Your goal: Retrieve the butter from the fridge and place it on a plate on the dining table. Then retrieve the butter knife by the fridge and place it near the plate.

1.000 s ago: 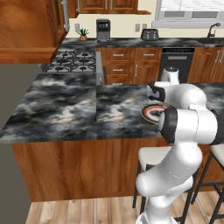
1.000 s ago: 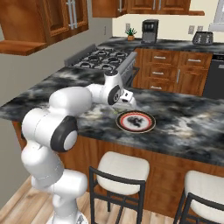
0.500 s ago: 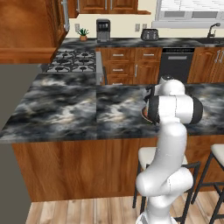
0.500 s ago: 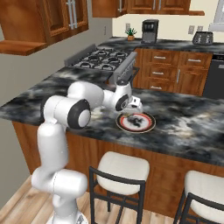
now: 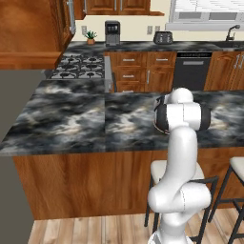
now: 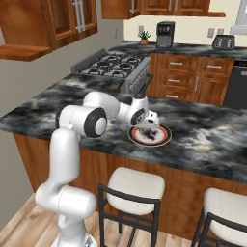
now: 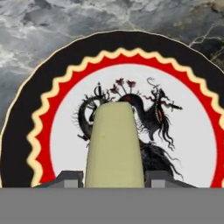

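While our arm reaches out low over the dining table (image 6: 202, 130), our gripper (image 7: 113, 177) holds the butter (image 7: 114, 146) between its two dark finger tips (image 7: 65, 178), the pale stick jutting forward from the jaws, which press on its two long sides. Just beyond it we see the plate (image 7: 52, 87), its pale centre with a dark bird-like drawing directly under the butter, then the red ring, a wavy cream line and the dark outer edge. From our right base view the gripper hangs over the middle to far part of the plate (image 6: 161, 140). Farther back stand a stove (image 6: 113, 65) and a coffee maker (image 6: 165, 34).
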Available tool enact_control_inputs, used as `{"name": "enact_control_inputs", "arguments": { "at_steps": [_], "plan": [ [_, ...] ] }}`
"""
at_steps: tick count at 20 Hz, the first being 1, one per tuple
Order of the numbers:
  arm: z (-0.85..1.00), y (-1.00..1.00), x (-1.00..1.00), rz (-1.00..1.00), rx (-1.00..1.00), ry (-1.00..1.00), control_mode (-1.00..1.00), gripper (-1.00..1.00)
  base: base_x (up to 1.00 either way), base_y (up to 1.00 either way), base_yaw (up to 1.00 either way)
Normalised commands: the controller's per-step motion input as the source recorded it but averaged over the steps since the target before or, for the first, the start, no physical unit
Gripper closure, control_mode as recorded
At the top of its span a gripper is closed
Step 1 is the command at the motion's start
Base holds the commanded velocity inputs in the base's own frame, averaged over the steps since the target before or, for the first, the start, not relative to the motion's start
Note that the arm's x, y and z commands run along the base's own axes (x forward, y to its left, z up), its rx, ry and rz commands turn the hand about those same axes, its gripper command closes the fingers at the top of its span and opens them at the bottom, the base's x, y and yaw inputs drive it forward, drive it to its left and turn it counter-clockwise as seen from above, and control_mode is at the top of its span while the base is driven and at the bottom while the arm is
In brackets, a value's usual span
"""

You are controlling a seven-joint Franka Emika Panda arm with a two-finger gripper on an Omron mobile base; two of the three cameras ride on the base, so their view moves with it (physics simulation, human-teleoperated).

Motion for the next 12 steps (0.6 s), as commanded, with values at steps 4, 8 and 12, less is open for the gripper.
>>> {"name": "enact_control_inputs", "arguments": {
  "at_steps": [4,8,12],
  "plan": [
    [-0.19,-0.23,0.07,-0.03,0.00,0.00,-1.00,1.00,0.00,0.00,0.00],
    [-0.24,-0.17,0.14,-0.05,0.00,0.01,-1.00,1.00,0.00,0.00,0.00],
    [-0.28,-0.04,0.21,-0.02,0.00,0.01,-1.00,1.00,0.00,0.00,0.00]
  ]
}}
